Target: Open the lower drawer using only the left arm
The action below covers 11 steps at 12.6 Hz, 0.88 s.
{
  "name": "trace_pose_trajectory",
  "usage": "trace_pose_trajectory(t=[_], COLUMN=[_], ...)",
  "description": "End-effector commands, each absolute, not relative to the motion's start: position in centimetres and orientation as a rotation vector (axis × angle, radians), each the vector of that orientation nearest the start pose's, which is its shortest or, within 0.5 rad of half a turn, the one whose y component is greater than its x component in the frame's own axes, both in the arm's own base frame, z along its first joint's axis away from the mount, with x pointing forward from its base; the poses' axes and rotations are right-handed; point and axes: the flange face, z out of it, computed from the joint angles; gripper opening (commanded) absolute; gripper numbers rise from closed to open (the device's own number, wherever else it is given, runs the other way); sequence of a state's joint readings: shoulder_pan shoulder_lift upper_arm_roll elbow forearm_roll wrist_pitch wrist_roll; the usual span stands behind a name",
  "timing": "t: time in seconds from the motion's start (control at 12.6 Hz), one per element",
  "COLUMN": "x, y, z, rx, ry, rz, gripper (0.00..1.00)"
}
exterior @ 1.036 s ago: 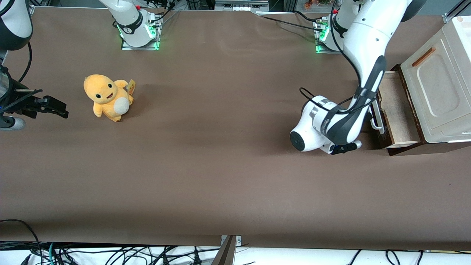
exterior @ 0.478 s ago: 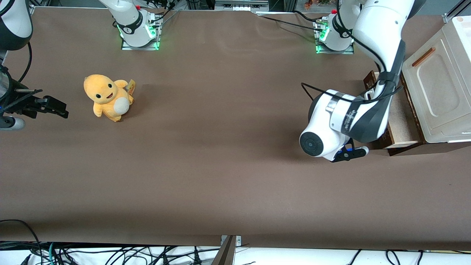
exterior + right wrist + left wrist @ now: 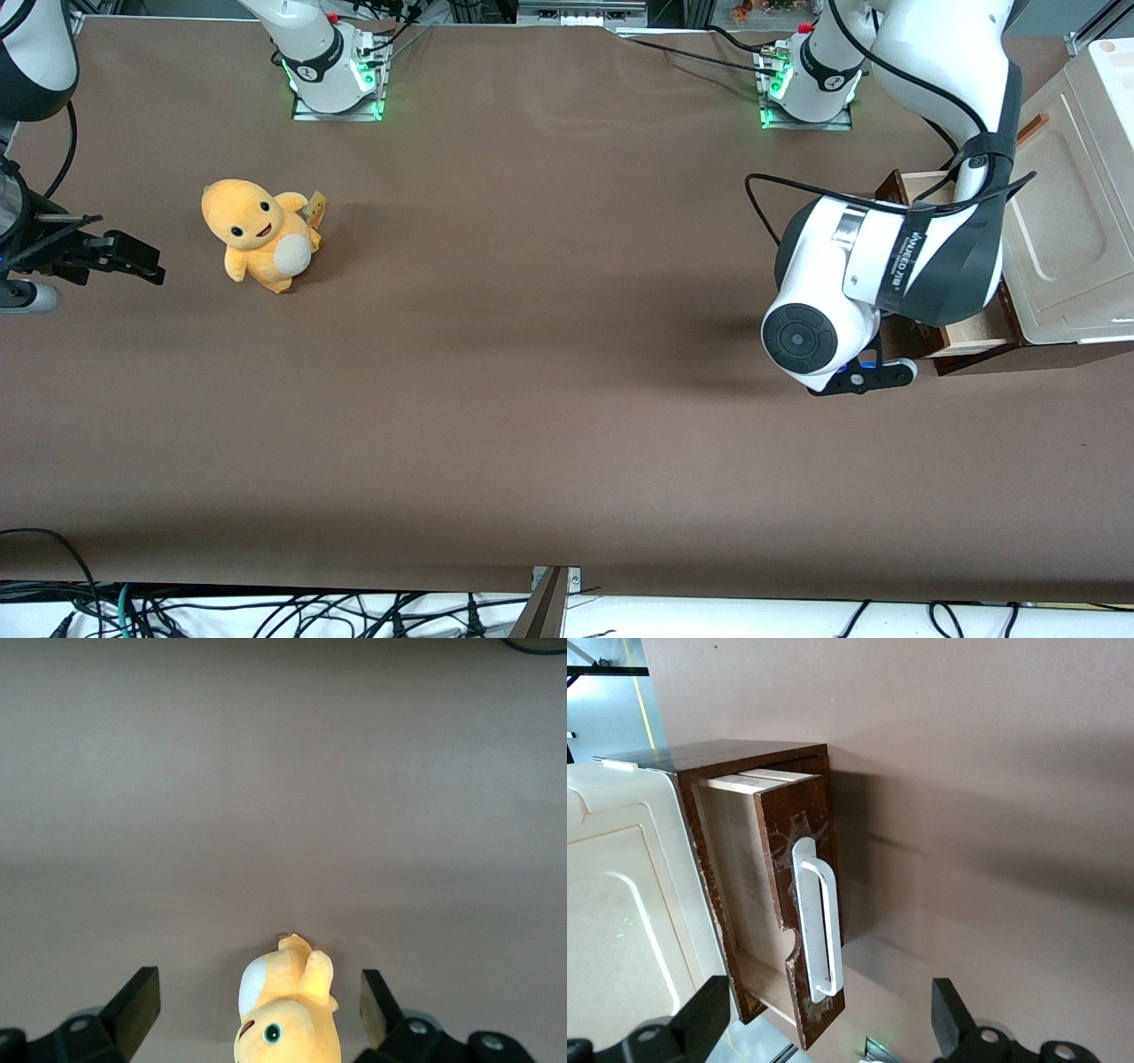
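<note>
Lower drawer [image 3: 802, 930] stands pulled out; gripper [image 3: 824, 1028] above, fingers [image 3: 948, 1014] spread wide, empty.

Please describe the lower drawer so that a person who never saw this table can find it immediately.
Look at the working arm's end of the table, where a dark wooden cabinet stands under a cream panel. The lower drawer sticks out of it, pulled open, with the open claw apart from it. Its dark brown front with a white loop handle sets it apart from the cream panel.

White left arm [image 3: 886, 257], black covers, looping cable
</note>
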State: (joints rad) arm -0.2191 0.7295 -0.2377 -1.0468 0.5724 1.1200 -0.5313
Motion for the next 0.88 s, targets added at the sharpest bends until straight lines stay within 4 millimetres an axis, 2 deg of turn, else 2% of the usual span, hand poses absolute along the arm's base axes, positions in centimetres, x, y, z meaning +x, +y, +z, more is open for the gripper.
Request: trace_pose_trajectory(t=[0.0, 0.16, 0.56, 0.8], x=[65.4, 66.1, 67.5, 68.3], y=[-17.9, -16.7, -10.6, -7.9], z=[40.6, 42.2, 46.1, 47.5], rx=[-2.475, -2.536, -2.759, -2.901], ry=[-0.189, -0.14, 0.072, -0.011], rz=[0.501, 0.518, 0.592, 0.539], gripper=[1.0, 1.0, 1.0, 1.0])
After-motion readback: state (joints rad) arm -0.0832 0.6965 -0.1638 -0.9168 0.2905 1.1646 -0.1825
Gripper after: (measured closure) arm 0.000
